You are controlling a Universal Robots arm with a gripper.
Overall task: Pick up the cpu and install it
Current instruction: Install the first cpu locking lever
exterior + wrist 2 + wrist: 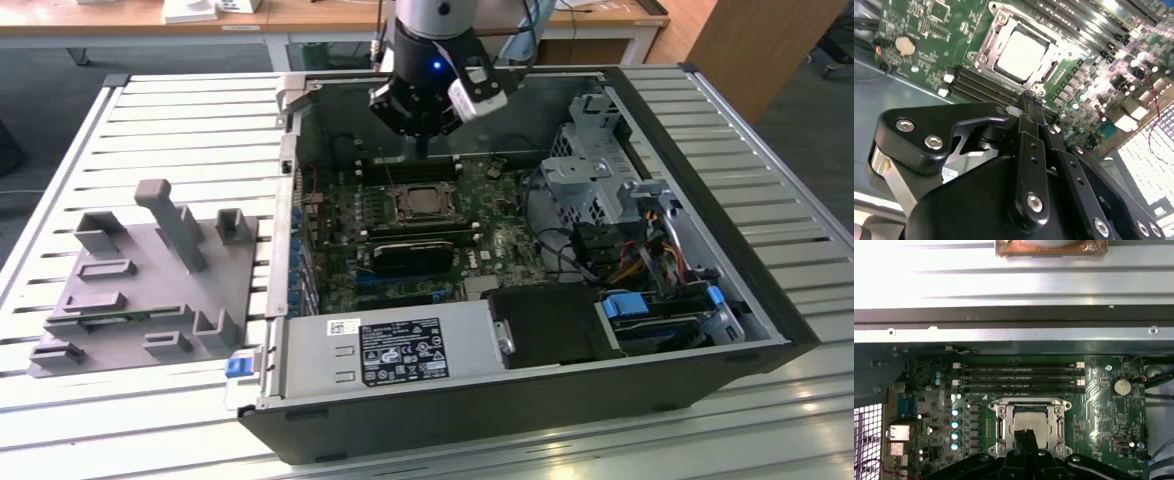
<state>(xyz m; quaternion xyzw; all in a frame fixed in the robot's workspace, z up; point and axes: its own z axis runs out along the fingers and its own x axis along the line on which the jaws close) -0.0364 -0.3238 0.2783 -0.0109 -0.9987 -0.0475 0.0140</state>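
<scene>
The cpu (424,205) lies flat inside the black socket with its metal frame (395,207) on the green motherboard; its silvery top faces up in both wrist views (1021,52) (1030,421). My gripper (424,152) hangs above the board just behind the socket, over the memory slots (984,85). Its two black fingers (1029,102) are pressed together with nothing between them. In the first wrist view the fingertips (1026,436) cover the near edge of the cpu. The gripper stands apart from the chip.
The motherboard sits in an open computer case (747,330) with tall walls. A drive cage (594,165) and cables stand at the exterior view's right, a power supply (387,355) at the front. A grey plastic tray with upright posts (134,290) lies on the slatted table outside.
</scene>
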